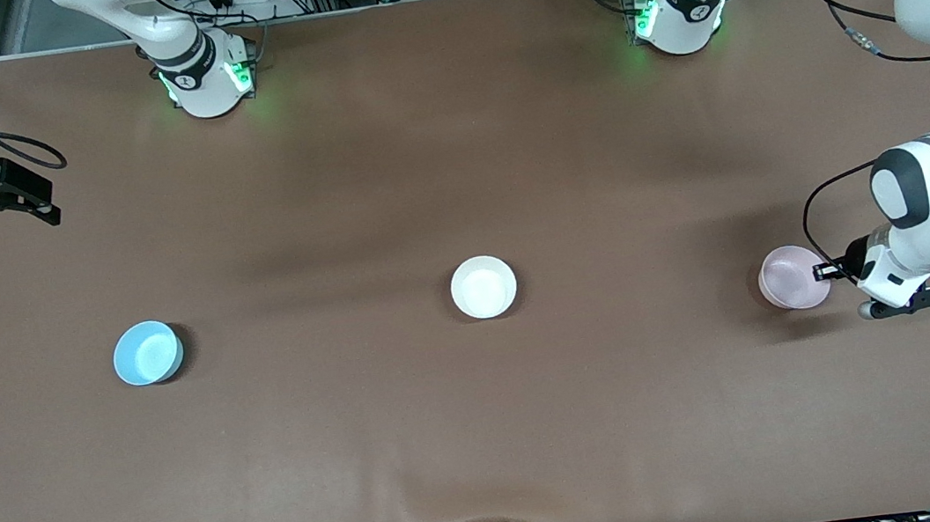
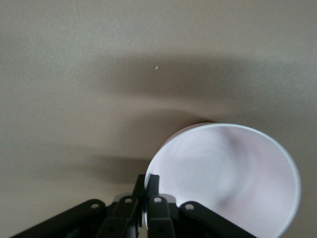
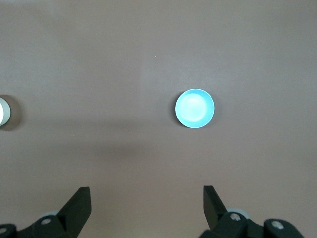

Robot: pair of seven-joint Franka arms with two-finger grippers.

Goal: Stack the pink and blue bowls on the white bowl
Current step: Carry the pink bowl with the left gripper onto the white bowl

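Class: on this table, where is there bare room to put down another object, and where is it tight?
Bare cloth lies between the blue bowl and white bowl, and between the white bowl and pink bowl. It is tight only at the pink bowl, where the left gripper pinches its rim. The right gripper waits, open.

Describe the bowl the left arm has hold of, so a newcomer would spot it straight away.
On the brown table, three small bowls sit in a row. The pink bowl lies at the left arm's end, the left gripper shut on its rim. Its rosy tint separates it from the white bowl and blue bowl.
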